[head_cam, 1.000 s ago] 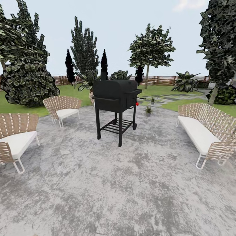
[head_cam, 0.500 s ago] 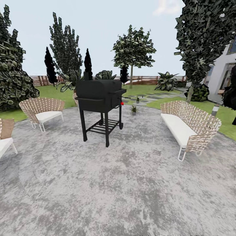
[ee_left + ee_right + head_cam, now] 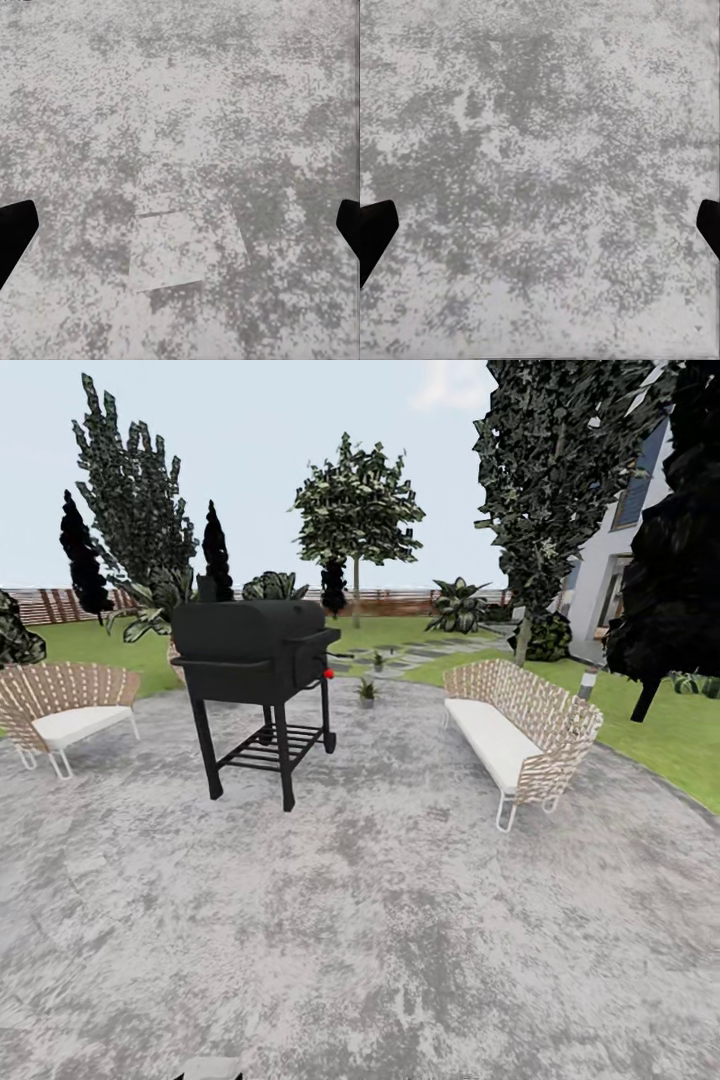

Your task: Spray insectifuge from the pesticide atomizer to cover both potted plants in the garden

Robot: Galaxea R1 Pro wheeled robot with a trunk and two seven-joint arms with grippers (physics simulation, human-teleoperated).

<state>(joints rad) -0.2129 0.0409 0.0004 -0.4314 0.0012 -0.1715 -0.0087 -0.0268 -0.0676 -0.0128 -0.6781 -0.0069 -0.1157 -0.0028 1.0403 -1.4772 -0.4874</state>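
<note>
1. Head view: camera has swung rightward over the last second, so the whole scene has slid left; nothing in it has itself moved. The black grill (image 3: 258, 660) stands on the grey patio (image 3: 380, 920). A small red-topped thing by its side shelf is probably the pesticide atomizer (image 3: 328, 674), though it is too small to be sure. Two potted plants (image 3: 367, 691) sit beyond the grill, one at the patio's edge, the other (image 3: 378, 660) farther off among the stepping stones. I judge the robot is on its way, with nothing picked up yet.

2. Left wrist view: left hand (image 3: 180, 225) is spread wide and empty above paving.

3. Right wrist view: right hand (image 3: 540, 229) is likewise apart, holding nothing.
</note>
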